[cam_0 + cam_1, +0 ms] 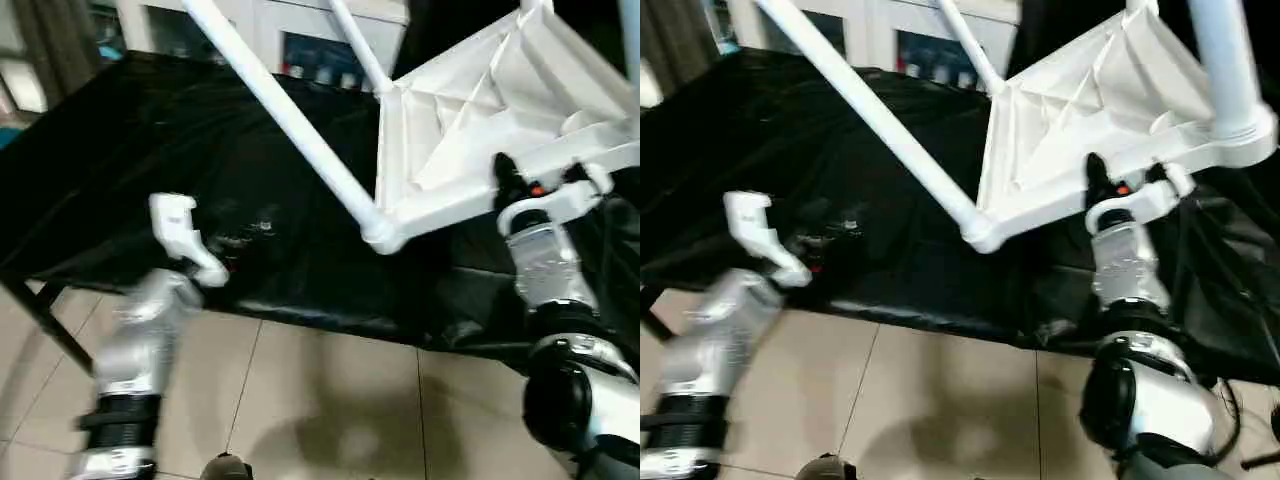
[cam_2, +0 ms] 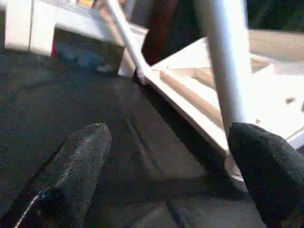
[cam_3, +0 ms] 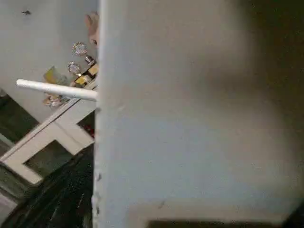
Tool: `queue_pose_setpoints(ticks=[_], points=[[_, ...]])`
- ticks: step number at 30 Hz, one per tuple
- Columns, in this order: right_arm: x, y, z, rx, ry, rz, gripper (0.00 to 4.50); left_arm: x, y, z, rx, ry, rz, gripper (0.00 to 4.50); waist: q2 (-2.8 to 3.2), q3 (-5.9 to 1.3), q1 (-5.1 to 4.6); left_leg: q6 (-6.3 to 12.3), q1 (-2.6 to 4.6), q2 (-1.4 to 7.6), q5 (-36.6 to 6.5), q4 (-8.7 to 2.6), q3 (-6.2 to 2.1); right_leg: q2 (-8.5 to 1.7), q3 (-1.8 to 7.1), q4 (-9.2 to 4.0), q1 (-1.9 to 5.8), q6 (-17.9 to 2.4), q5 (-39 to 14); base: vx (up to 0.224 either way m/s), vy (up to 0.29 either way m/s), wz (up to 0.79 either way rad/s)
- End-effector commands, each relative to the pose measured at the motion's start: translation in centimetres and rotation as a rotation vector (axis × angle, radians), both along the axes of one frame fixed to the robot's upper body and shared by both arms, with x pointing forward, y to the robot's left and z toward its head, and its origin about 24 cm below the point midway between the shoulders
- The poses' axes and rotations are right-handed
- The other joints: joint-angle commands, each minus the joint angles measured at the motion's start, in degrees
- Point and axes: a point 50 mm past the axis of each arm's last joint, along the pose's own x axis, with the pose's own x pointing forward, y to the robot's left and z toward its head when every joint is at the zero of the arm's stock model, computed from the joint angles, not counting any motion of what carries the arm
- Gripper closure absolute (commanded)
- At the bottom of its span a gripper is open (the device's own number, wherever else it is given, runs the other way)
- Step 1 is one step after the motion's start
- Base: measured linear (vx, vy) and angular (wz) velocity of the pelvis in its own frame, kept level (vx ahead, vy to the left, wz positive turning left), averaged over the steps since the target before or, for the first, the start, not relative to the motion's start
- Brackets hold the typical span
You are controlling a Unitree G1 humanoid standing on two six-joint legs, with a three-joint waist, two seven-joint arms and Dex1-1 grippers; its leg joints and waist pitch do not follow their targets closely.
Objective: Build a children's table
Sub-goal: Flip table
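Note:
The children's table [image 1: 470, 120] is tipped up over the black-cloth work table [image 1: 150, 150], its ribbed white underside facing me. From the low corner socket [image 1: 384, 234] one long white leg [image 1: 280, 110] slants up and to the left. A second leg [image 1: 355, 40] rises at the back, and a third [image 1: 1225, 60] stands at the right. My right gripper [image 1: 540, 178] is shut on the tabletop's near rim, with a black finger on each side of it. My left gripper [image 2: 166, 130] hovers open over the cloth, left of the slanting leg, holding nothing.
The work table's front edge [image 1: 300, 320] runs close in front of me, with tiled floor [image 1: 330, 410] below it. Its black leg [image 1: 45, 325] slants down at the left. White cabinets [image 1: 290, 30] stand behind.

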Motion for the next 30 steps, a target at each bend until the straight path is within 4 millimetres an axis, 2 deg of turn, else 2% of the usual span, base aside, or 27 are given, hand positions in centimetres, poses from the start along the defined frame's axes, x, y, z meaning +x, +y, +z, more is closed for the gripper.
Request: queue_pose_setpoints(ticks=[1,6,10,13,16,17,18,19,21,26,30], points=[[0.2,-0.9,3.0,-0.144,-0.087,-0.019,2.49,-0.3,0.2,0.8,0.064,-0.061,-0.026,0.00,0.28,-5.07,0.10,1.29,1.24,1.12,-1.2,-2.86,-0.10,-3.93,2.61,-3.03,3.09,-10.5,9.5,0.000,0.000,0.00],[0.4,-0.2,3.8,-0.243,-0.086,-0.018,2.49,-0.7,0.6,2.7,0.162,-0.161,-0.074,0.00,0.48,-4.94,0.05,1.38,1.51,1.34,-2.0,-2.96,-0.03,-3.96,2.60,-2.99,2.84,-11.4,8.0,0.000,0.000,0.00],[0.7,0.8,4.0,-0.321,-0.084,0.004,2.49,-0.8,0.2,3.2,0.237,-0.191,-0.132,0.00,0.49,-4.72,0.07,-0.02,1.66,1.39,-4.3,-3.18,0.06,-3.97,2.67,-3.24,2.63,-11.0,4.4,0.000,0.000,0.00],[0.9,2.0,3.8,-0.377,-0.069,0.027,2.49,-1.0,-0.5,3.9,0.268,-0.207,-0.181,0.00,0.61,-4.80,0.01,-0.76,1.70,1.39,-4.1,-3.20,0.03,-3.94,2.68,-3.10,2.58,-10.7,4.7,0.000,0.000,0.00],[1.1,2.7,3.9,-0.413,-0.065,0.040,2.49,-1.3,-1.0,4.5,0.289,-0.207,-0.236,0.00,0.49,-4.80,-0.03,-0.92,1.68,1.35,-4.2,-3.21,0.02,-3.93,2.70,-2.97,2.58,-10.8,5.1,0.000,0.000,0.00],[1.1,2.8,3.9,-0.417,-0.063,0.042,2.49,-1.4,-1.1,4.7,0.288,-0.205,-0.253,0.00,0.16,-4.74,-0.11,-0.91,1.70,1.31,-4.3,-3.22,0.11,-3.84,2.73,-3.04,2.58,-10.6,5.1,0.000,0.000,0.00],[1.2,3.0,3.9,-0.416,-0.058,0.038,2.49,-1.4,-1.2,5.3,0.298,-0.221,-0.259,0.00,0.30,-4.78,-0.03,-0.89,1.73,1.33,-4.2,-3.20,0.06,-3.91,2.74,-2.96,2.59,-10.5,5.1,0.000,0.000,0.00],[1.2,3.0,3.9,-0.415,-0.056,0.037,2.50,-1.4,-1.3,5.5,0.305,-0.231,-0.257,0.00,0.11,-4.79,-0.10,-0.86,1.73,1.25,-4.0,-3.17,0.11,-3.75,2.74,-2.95,2.55,-10.3,5.2,0.000,0.000,0.00],[1.2,3.1,4.0,-0.438,-0.053,0.038,2.51,-1.3,-1.4,6.1,0.302,-0.246,-0.254,0.00,0.24,-4.72,-0.10,-0.97,1.71,1.23,-4.3,-3.22,0.10,-3.75,2.76,-3.02,2.54,-10.1,4.8,0.000,0.000,0.00],[1.3,3.3,4.2,-0.487,-0.047,0.028,2.51,-0.9,-1.5,6.8,0.343,-0.251,-0.242,0.00,0.07,-4.78,-0.07,-1.90,1.82,1.19,-4.9,-3.21,0.11,-3.70,2.79,-3.07,2.47,-9.2,3.7,0.000,0.000,0.00],[1.4,3.8,4.5,-0.565,-0.027,0.020,2.51,-0.3,-2.0,7.1,0.467,-0.244,-0.240,0.00,0.03,-4.80,-0.11,-2.10,1.76,1.17,-4.6,-3.19,0.04,-3.71,2.78,-3.09,2.48,-8.4,3.2,0.000,0.000,0.00]])
